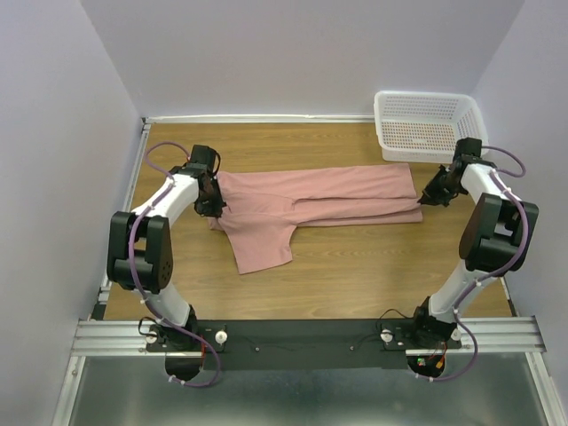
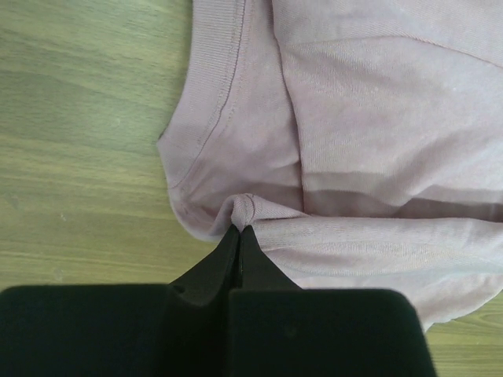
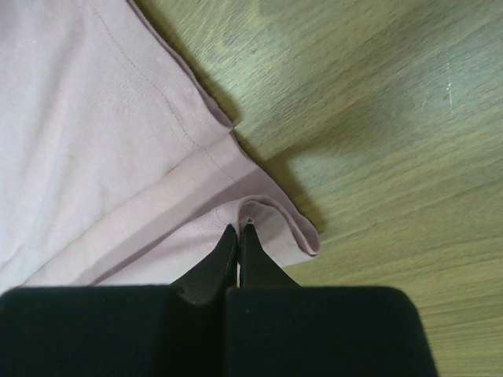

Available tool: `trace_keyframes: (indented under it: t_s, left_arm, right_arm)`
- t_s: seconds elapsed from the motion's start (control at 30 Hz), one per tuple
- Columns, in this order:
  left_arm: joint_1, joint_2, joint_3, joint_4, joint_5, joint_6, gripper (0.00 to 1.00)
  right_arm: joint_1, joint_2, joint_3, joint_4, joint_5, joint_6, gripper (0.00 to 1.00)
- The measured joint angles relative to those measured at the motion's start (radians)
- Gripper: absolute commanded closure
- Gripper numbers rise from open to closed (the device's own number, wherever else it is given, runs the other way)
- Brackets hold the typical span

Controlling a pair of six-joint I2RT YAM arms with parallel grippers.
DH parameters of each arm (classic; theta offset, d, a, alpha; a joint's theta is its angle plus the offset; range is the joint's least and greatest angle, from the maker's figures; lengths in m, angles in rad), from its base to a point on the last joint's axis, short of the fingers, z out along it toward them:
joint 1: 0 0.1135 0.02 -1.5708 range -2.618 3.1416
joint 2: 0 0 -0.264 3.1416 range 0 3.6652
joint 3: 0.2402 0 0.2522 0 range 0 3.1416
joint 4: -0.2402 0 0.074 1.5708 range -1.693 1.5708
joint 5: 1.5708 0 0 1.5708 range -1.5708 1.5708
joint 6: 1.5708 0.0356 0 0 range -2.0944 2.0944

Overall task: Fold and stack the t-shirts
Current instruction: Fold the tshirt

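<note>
Here, table: flat top with a brown wood-grain surface, walled in by pale panels on three sides.
T-shirt: dusty pink, a soft fine-knit fabric, folded lengthwise into a long band. It lies across the far half of the table, running from near the left edge to near the right edge. At its left end a wider flap spreads toward the near edge. The edges show stitched hems and shallow creases.
Basket: white plastic mesh, rectangular, with an open top. It sits in the far right corner of the table, just beside the shirt's right end.
Left gripper: matte black fingers tapering to a point, clenched on a small pucker of fabric at the shirt's left end, beside a curved stitched band.
Right gripper: the same black tapered fingers, pinched together on the rolled hem corner at the shirt's right end, with bare wood just beyond.
</note>
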Motion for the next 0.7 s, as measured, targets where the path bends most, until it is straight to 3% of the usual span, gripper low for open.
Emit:
trace_keyframes:
  t_s: [0.7]
  left_arm:
    - [0.000, 0.084, 0.044, 0.061, 0.001, -0.013, 1.00]
  right_arm:
    - [0.008, 0.116, 0.009, 0.035, 0.010, 0.001, 0.97]
